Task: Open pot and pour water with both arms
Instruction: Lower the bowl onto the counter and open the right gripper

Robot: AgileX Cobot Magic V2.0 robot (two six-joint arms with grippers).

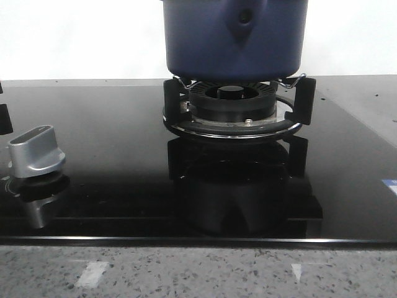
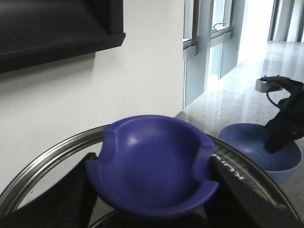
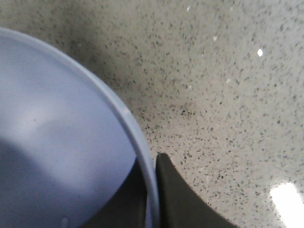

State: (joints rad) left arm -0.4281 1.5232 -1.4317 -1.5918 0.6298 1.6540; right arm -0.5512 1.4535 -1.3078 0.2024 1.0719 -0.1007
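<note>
One dark-blue matte pot point(image 1: 234, 37), teardrop mount with dark rivet, sits on the burner point(image 1: 232, 108) at upper centre, wider than it. Left gripper point(image 2: 152, 178) clamps a blue lid knob point(image 2: 152, 164); right gripper point(image 3: 153, 199) pinches a pale-blue bowl point(image 3: 57, 142) rim.

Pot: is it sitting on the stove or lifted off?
On the stove. In the front view the pot rests on the black supports around the burner; its top is out of frame.
</note>
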